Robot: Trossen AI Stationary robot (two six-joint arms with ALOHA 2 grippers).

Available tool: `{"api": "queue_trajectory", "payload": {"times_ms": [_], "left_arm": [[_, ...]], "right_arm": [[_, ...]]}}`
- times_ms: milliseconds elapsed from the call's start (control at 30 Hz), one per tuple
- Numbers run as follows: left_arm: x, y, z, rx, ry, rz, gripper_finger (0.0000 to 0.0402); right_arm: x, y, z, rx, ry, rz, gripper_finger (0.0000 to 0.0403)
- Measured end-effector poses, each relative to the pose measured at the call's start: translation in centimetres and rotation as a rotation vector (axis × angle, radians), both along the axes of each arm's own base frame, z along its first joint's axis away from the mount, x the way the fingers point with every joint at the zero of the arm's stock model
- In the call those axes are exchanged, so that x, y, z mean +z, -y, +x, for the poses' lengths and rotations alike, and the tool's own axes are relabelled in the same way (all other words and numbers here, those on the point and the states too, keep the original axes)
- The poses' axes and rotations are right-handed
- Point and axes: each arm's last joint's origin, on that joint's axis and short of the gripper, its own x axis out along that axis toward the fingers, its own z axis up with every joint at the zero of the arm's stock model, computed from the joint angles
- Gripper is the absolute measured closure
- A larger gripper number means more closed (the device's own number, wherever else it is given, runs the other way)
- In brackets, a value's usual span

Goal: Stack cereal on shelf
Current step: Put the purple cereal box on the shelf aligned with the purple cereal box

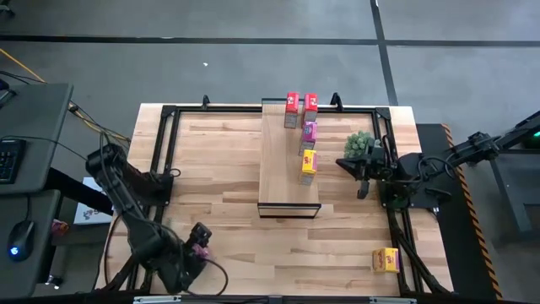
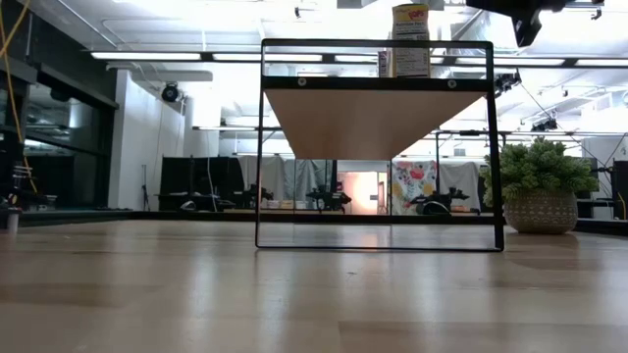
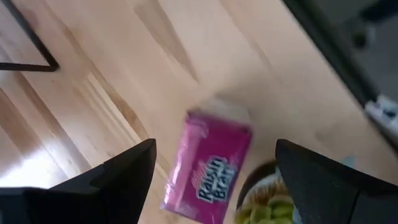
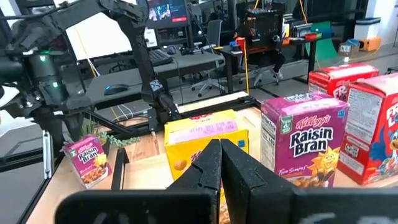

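While the high view looks down, the left gripper [image 1: 201, 241] sits near the table's front-left over a pink cereal box [image 1: 202, 251], and four boxes line the shelf [image 1: 278, 160] by the right gripper [image 1: 363, 190]. Low view: a yellow box [image 2: 411, 39] tops the shelf. Left wrist: fingers [image 3: 124, 177] spread wide, pink box lying between them, not gripped. Right wrist: fingers pinched together, touching nothing, just short of the yellow box.
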Motion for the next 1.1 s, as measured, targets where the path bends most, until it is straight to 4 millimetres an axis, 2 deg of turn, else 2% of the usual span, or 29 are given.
{"api": "queue_trajectory", "payload": {"times_ms": [200,467,667,900,1100], "left_arm": [[-1.5,0.4,-0.1,-0.102,-0.058,0.109,0.008],[-3.2,0.1,1.7,-0.104,-0.105,0.168,0.008],[-4.1,-0.4,2.7,-0.086,-0.177,0.145,0.008],[-5.6,-1.1,2.4,-0.078,-0.261,0.126,0.0081],[-5.8,-0.9,2.5,-0.08,-0.257,0.089,0.011]], "right_arm": [[-0.3,-0.2,0.4,-0.005,-0.024,-0.009,0.0403],[-0.8,-0.4,1.1,-0.005,-0.062,-0.023,0.0403],[-1.0,-0.5,1.3,-0.003,-0.075,-0.029,0.0403],[-1.0,-0.5,1.3,-0.003,-0.075,-0.029,0.0403],[-1.0,-0.5,1.3,-0.003,-0.075,-0.029,0.0403]]}}
